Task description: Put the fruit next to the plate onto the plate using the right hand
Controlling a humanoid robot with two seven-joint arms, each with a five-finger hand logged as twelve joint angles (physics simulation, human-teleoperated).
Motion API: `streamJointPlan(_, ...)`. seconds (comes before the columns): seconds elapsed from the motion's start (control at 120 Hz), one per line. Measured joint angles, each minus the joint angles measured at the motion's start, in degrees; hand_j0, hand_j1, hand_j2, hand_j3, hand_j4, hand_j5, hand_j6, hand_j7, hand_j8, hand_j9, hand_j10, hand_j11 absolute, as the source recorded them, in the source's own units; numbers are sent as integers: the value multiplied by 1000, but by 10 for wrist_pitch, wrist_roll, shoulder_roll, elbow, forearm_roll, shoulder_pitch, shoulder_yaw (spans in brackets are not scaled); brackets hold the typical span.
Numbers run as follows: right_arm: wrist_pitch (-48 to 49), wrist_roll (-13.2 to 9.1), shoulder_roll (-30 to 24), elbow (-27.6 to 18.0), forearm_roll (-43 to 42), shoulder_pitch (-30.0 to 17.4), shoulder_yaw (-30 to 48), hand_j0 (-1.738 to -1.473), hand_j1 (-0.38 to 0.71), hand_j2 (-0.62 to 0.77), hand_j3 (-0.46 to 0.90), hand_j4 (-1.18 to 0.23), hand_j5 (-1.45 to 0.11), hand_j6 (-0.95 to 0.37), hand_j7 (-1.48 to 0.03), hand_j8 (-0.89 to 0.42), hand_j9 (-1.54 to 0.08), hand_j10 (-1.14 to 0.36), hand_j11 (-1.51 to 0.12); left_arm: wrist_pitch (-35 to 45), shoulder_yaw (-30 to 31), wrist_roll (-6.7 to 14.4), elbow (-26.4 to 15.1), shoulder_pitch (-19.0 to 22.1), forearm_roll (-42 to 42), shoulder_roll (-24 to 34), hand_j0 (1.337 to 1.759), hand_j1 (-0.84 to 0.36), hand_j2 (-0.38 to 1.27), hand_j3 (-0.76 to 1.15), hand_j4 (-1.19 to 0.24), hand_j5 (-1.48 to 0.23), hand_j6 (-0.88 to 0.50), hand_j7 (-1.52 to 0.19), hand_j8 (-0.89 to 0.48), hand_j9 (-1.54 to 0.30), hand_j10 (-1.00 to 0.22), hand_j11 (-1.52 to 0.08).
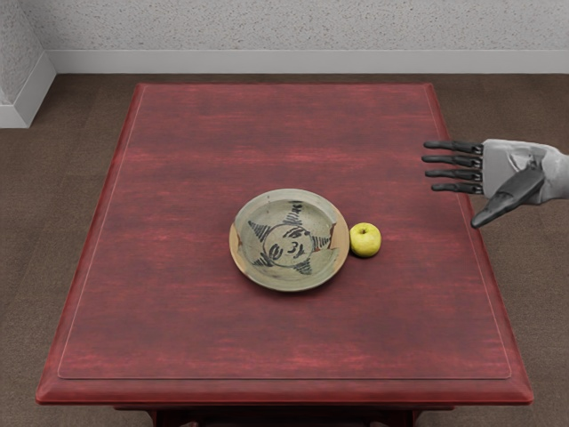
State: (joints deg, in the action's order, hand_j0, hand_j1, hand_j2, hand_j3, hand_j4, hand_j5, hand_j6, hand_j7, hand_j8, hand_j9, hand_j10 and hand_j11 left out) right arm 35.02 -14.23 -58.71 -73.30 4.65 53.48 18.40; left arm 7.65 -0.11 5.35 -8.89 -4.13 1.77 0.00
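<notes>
On the table (178,338), the fruit (364,239) lies just beside the plate (289,279), at its right rim. My right hand (498,173), wide and empty at the right edge, should grasp from above.

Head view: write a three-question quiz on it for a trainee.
1. True or false: the fruit lies on the plate.
2. Pick one. The right hand is: A) open, holding nothing, off to the side of the fruit; B) shut on the fruit; C) pressed flat on the plate.
3. Fill in: in the picture, the fruit sits just off the plate's ___ edge.

Key: 1 false; 2 A; 3 right.
</notes>
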Motion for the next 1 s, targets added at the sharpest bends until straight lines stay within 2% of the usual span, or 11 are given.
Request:
streamJointPlan(0.133,0,1,3,-4,-22,4,2,-1658,-311,-5,0,-31,-42,-31,-43,-31,-42,-32,-42,0,0,0,0,0,0,0,1658,69,47,0,-234,-304,-234,-304,-234,-304,-234,-304)
streamJointPlan(0.275,0,4,-7,-17,-89,15,24,-1658,-311,-5,0,-32,-43,-32,-43,-32,-43,-32,-43,0,0,0,0,0,0,0,1658,69,47,0,-234,-304,-234,-304,-234,-304,-234,-304)
streamJointPlan(0.45,-9,21,-34,-105,-191,19,49,-1658,-311,-5,0,-33,-43,-34,-43,-34,-43,-33,-43,0,0,0,0,0,0,0,1658,69,47,0,-234,-304,-234,-304,-234,-304,-234,-304)
streamJointPlan(0.633,-156,25,-39,-184,-280,14,49,-1658,-311,-5,0,-35,-43,-36,-43,-35,-43,-35,-43,0,0,0,0,0,0,0,1658,69,47,0,-234,-304,-234,-304,-234,-304,-234,-304)
streamJointPlan(0.708,-219,6,-19,-202,-297,13,44,-1658,-312,-5,0,-35,-43,-36,-43,-36,-43,-35,-43,0,0,0,0,0,0,0,1658,69,47,0,-234,-304,-234,-304,-234,-304,-234,-304)
streamJointPlan(0.85,-347,-61,44,-216,-335,19,18,-1658,-311,-5,0,-36,-43,-37,-43,-36,-43,-35,-43,0,0,0,0,0,0,0,1658,69,47,0,-234,-304,-234,-304,-234,-304,-234,-304)
streamJointPlan(1.0,-436,-103,72,-219,-348,81,-64,-1658,-311,-5,0,-36,-43,-37,-43,-36,-43,-36,-43,0,0,0,0,0,0,0,1658,69,47,0,-234,-304,-234,-304,-234,-304,-234,-304)
